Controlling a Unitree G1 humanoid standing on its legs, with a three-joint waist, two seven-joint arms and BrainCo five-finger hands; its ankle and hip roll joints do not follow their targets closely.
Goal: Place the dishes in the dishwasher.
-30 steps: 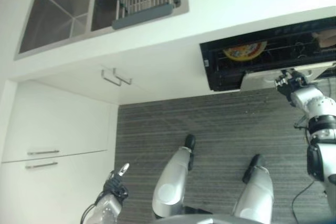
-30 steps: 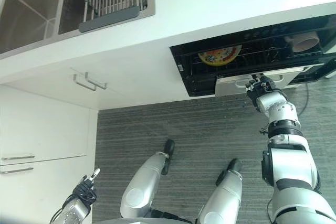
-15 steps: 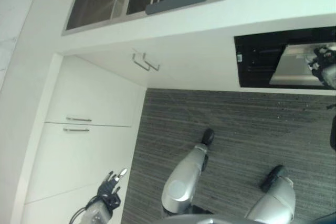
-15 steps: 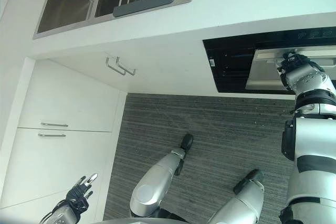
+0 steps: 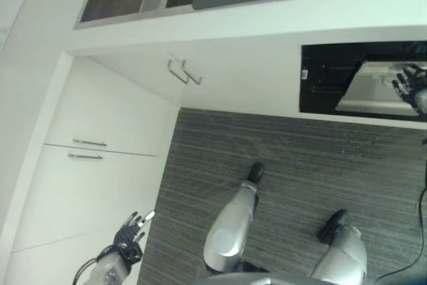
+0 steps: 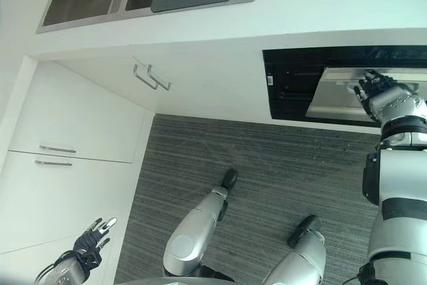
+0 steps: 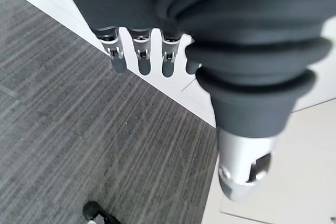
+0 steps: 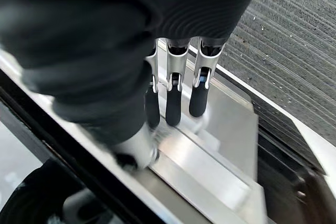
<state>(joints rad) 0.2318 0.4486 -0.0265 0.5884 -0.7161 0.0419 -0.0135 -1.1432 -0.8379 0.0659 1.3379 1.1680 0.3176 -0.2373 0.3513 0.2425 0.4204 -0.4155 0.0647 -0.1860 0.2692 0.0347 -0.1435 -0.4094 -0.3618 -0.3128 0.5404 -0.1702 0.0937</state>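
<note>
Dishwasher [image 6: 293, 85] door [image 6: 340, 98] now nearly shut where a plate showed a second ago, right hand [image 6: 375, 89] fingers straight, pressing the door, left hand [image 6: 90, 239] relaxed, empty, beside cabinet [image 6: 67, 185]

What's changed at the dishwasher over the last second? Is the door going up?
Yes. The silver dishwasher door has swung most of the way up under the right hand, whose straight fingers press flat on the panel; the yellow plate and rack seen a second ago are now hidden behind it. The view also shifted, so the camera moved. The left hand stayed idle and open, low by the white cabinets.
</note>
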